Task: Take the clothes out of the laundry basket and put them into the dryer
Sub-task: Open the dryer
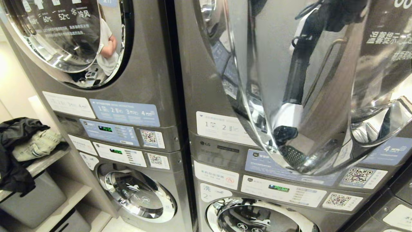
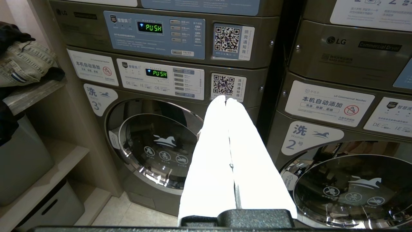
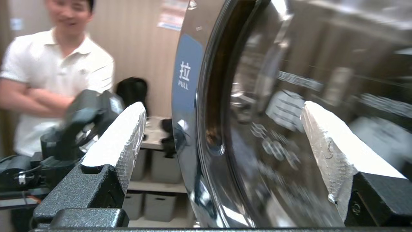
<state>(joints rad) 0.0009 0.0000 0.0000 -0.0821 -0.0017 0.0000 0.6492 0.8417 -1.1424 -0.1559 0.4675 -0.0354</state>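
Observation:
The upper right dryer (image 1: 190,80) has its shiny round door (image 1: 257,83) swung out toward me. In the right wrist view my right gripper (image 3: 222,106) is open, one white finger (image 3: 125,129) on each side of the door's rim (image 3: 190,106), which bears a blue PULL label. The clothes (image 1: 29,141), a black garment and pale jeans, lie piled on a shelf at the left, also in the left wrist view (image 2: 22,62). No laundry basket shows. My left gripper (image 2: 226,99) hangs low and shut, empty, pointing at the lower washers.
A second stack of machines (image 1: 128,122) stands at the left, doors shut. Lower washer doors (image 2: 154,145) are shut. Grey bins (image 1: 32,199) sit under the wooden shelf (image 1: 42,164). A person in a white shirt (image 3: 58,74) stands beyond the door with arms crossed.

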